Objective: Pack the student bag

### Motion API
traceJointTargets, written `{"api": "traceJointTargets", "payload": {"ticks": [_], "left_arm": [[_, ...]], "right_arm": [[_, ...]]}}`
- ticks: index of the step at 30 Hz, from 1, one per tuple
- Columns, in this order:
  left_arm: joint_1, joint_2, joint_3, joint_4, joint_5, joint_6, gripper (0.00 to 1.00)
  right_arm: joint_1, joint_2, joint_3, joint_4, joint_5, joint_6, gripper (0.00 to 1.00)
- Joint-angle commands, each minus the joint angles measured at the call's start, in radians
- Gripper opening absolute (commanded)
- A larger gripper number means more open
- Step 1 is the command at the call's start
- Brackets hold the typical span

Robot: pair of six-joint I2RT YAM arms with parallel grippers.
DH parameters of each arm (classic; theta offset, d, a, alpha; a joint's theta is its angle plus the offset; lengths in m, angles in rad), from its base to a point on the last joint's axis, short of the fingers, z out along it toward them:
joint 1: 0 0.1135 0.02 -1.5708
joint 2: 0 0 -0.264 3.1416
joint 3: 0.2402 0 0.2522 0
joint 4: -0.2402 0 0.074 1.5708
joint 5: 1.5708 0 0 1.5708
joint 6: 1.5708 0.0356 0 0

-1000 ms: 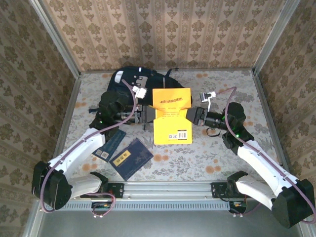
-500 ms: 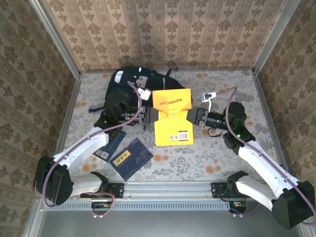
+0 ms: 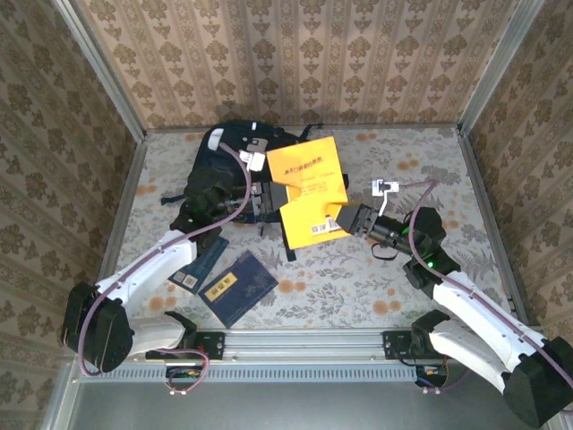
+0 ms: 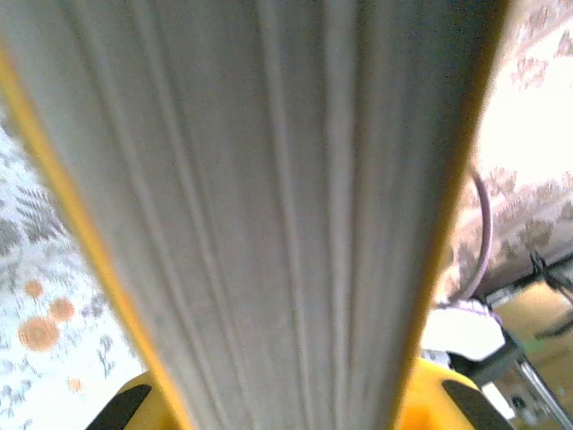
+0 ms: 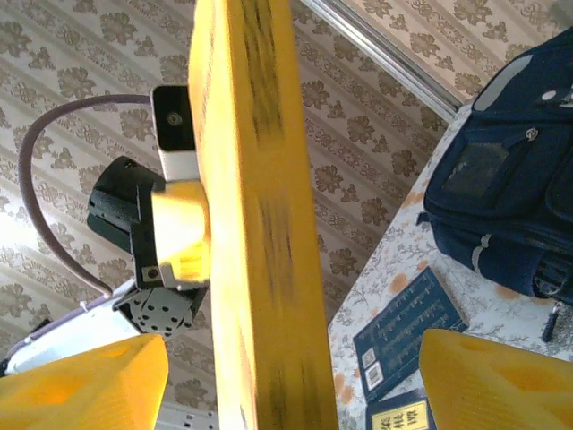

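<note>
Book [image 3: 309,175] tight between left fingers [image 5: 179,237]

We show the left gripper [image 3: 262,199] with jaws clamped on the yellow book [image 3: 309,179]; the right gripper [image 3: 345,219], opposite, has jaws spread wide, the book's edge between them.

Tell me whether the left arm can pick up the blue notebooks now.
Probably not: the left arm's jaws grip the yellow book; otherwise the blue notebooks lie close beside it.
</note>
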Motion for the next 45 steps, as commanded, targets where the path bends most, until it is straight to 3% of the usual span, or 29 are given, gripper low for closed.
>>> {"api": "traceJointTargets", "payload": {"ticks": [1,7,12,20,23,29,35,45], "left_arm": [[-0.008,0.031,0.037,0.310,-0.171,-0.128,0.00],[-0.051,0.156,0.097,0.486,-0.231,-0.231,0.00],[-0.061,0.187,0.095,0.480,-0.284,-0.232,0.00],[-0.063,0.175,0.040,0.482,-0.334,-0.221,0.00],[-0.065,0.169,0.034,0.481,-0.335,-0.216,0.00],[-0.069,0.156,0.021,0.471,-0.342,-0.206,0.00],[-0.069,0.146,0.015,0.470,-0.338,-0.207,0.00],[-0.073,0.147,0.019,0.462,-0.334,-0.213,0.00]], "right_arm": [[0.075,0.007,-0.039,0.207,0.185,0.004,0.85],[0.210,0.088,-0.060,0.443,0.435,0.004,0.90],[0.269,0.144,-0.026,0.519,0.561,0.015,0.81],[0.283,0.190,-0.027,0.527,0.634,0.048,0.43],[0.288,0.190,-0.039,0.527,0.659,0.053,0.35],[0.286,0.175,-0.048,0.517,0.686,0.022,0.36],[0.283,0.143,-0.058,0.505,0.734,-0.032,0.49],[0.251,0.135,-0.068,0.497,0.740,-0.025,0.40]]}}
